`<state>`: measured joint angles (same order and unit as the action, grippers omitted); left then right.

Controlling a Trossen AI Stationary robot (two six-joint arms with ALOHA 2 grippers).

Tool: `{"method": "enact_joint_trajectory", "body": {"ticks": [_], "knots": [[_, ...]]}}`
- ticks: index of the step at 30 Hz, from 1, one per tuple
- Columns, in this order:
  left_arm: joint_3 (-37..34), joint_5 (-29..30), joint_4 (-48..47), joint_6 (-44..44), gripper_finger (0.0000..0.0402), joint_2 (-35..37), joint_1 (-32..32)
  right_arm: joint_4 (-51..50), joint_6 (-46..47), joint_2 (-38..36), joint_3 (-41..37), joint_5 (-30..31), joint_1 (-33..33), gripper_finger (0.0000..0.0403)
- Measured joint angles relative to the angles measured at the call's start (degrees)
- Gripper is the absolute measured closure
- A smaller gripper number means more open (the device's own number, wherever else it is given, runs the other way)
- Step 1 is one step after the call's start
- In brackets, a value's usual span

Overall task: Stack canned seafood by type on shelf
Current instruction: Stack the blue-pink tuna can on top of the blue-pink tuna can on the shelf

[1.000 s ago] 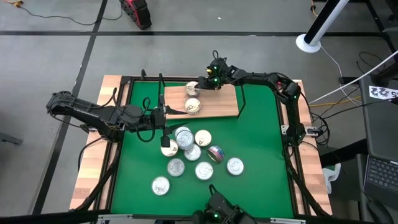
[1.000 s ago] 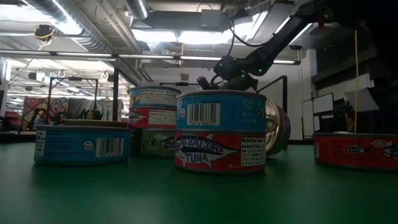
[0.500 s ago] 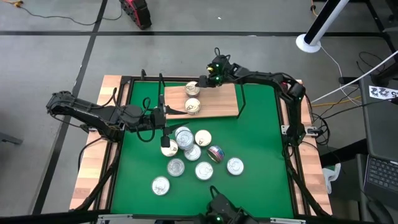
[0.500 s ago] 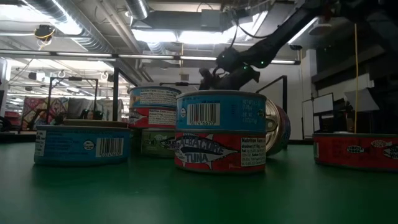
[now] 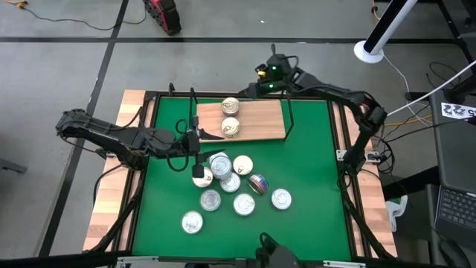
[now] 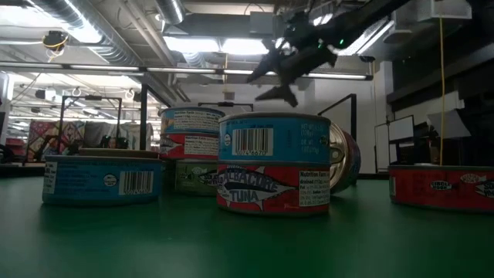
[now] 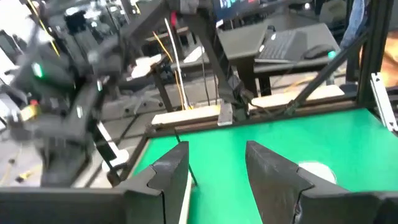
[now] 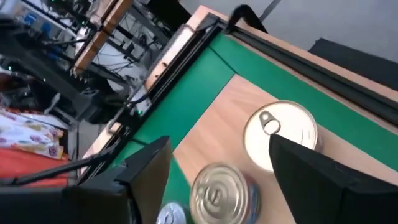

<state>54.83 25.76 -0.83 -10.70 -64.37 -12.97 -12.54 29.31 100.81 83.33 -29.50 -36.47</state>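
- Many tins show in the high view: two on the shelf, a far tin and a near tin, both toward the board's 9 o'clock end.
- The rest lie in a cluster on the green mat, at 6 o'clock from the shelf.
- The right gripper hangs in the air past the shelf's 12 o'clock edge, its fingers spread wide and holding nothing.
- A second ago it sat low beside the far tin; it has since lifted and drawn back.
- The left gripper reaches in from 9 o'clock, by the shelf's near corner, fingers apart and empty.
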Motion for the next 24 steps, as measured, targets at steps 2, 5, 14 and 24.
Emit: {"method": "enact_joint_trajectory", "body": {"ticks": [2,5,14,24], "knots": [[-0.02,0.01,-0.51,0.33,0.0247,-0.7,-0.02,-3.16,-2.09,-2.8,0.0,1.4,0.81,0.0132],[-0.02,0.0,-0.6,0.33,0.0247,-1.82,-0.04,-7.94,-5.45,-6.87,0.03,4.41,3.78,0.0132],[-0.02,0.0,-0.51,0.7,0.0247,-3.94,-0.14,-24.69,-7.21,-12.34,0.03,15.36,20.78,0.0132],[-0.02,-0.01,-0.65,1.73,0.0247,-4.07,-1.09,-37.64,3.42,-11.62,-0.74,33.1,40.24,0.0132]]}}
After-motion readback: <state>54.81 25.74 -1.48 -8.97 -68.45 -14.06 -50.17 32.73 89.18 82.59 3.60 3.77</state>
